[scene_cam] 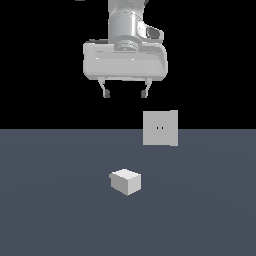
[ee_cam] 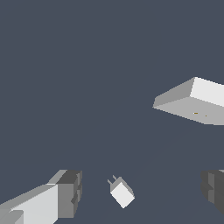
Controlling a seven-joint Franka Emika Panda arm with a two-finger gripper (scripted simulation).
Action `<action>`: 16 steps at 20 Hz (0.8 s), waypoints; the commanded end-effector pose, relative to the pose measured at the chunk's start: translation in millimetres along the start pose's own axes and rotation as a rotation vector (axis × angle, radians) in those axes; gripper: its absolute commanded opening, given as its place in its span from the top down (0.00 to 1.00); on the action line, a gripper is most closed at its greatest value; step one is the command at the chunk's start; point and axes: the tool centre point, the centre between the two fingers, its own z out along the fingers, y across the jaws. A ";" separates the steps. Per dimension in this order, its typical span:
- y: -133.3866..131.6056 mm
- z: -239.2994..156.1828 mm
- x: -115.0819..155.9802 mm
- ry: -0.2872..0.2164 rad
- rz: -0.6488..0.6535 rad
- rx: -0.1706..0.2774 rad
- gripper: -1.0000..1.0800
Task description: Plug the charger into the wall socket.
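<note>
The charger (scene_cam: 125,181) is a small white boxy block lying on the dark floor, with a tiny nub on its side toward the exterior view's left. In the wrist view the charger (ee_cam: 122,193) shows two small prongs. The wall socket (scene_cam: 160,128) is an upright light-grey square plate with two small dark holes, standing behind the charger toward the exterior view's right; it also shows in the wrist view (ee_cam: 192,103). My gripper (scene_cam: 125,93) hangs high above the floor, open and empty, well above the charger. Its fingertips (ee_cam: 69,192) flank the charger in the wrist view.
The dark grey floor (scene_cam: 50,200) spreads across the whole scene, with a black background behind it. Nothing else stands on it.
</note>
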 end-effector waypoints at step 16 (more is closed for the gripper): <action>-6.5 21.2 -24.1 0.025 -0.142 0.016 0.04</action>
